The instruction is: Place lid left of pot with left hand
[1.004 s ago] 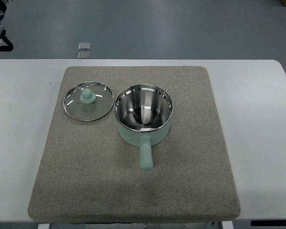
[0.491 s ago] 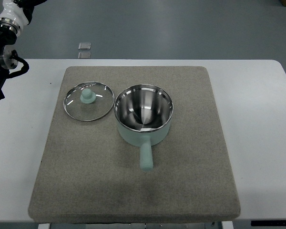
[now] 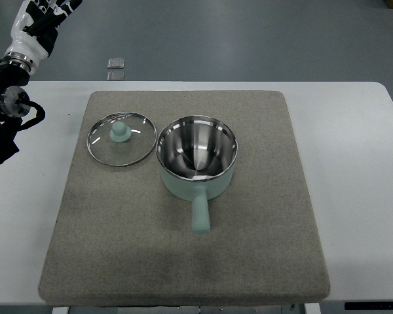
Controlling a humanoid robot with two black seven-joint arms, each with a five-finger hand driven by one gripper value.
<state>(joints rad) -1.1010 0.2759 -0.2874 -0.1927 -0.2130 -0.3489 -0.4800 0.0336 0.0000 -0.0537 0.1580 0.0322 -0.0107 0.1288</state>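
One lid (image 3: 121, 138) lies flat just left of the pot (image 3: 197, 165), so placement looks done. Upper left of frame, the left hand (image 3: 39, 19) is raised with spread fingers, holding nothing.

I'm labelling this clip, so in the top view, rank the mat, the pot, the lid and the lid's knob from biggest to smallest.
1. Grey mat
2. Pot, counting its handle
3. Glass lid, nearly matching the pot's rim in width
4. Lid knob

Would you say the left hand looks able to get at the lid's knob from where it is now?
Probably yes: the left hand is up at the far left, and nothing lies between it and the lid, whose knob faces up, uncovered.
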